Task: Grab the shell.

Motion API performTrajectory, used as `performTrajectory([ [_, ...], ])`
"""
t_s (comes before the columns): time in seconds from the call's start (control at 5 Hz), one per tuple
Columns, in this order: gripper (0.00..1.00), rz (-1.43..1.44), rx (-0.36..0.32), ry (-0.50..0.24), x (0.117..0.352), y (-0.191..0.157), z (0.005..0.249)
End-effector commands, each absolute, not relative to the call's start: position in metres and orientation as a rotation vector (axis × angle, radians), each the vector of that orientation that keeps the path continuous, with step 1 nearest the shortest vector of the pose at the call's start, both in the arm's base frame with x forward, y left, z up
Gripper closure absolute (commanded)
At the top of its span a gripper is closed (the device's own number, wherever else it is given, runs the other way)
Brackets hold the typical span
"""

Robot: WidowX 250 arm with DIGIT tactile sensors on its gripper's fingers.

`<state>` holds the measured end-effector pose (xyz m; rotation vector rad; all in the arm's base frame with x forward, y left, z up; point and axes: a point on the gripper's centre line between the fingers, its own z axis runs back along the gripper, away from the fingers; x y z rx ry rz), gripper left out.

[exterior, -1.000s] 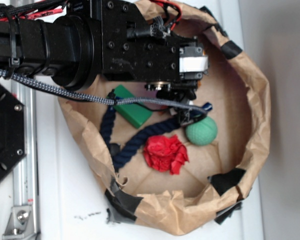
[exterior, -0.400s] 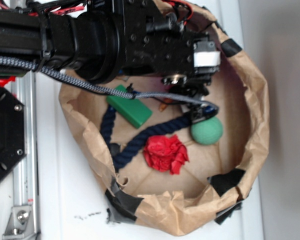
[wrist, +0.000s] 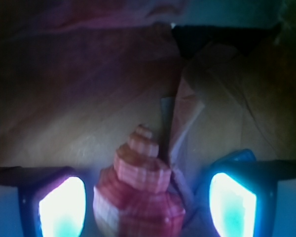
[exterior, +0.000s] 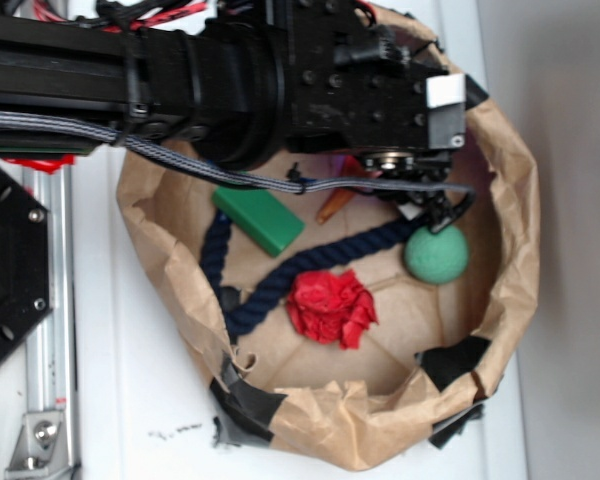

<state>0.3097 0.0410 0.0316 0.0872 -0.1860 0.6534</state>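
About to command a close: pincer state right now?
Pincer: open, pads either side of the shell, gaps visible, not gripping.

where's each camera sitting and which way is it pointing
Exterior: overhead, looking down into the paper-lined bin; the black arm crosses the top.
Wrist: on the gripper, looking past two glowing fingertips at the bin wall.
Shared: the shell, whose pointed tip pokes from under the arm in the exterior view.

The black arm [exterior: 130,85] reaches in from the left, its wrist ending in the hand [wrist: 148,207]. The hand's two fingers [wrist: 61,205] stand spread apart, one on either side, with a gap between them.
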Motion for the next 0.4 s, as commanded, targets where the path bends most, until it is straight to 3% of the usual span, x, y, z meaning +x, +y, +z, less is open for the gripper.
performTrajectory([
  [0.0, 0.00, 0.656, -0.068, -0.095, 0.3150, 0.0444, 0.0098],
  [0.2, 1.00, 0.641, -0.090, -0.112, 0.3126, 0.0435, 0.0108],
])
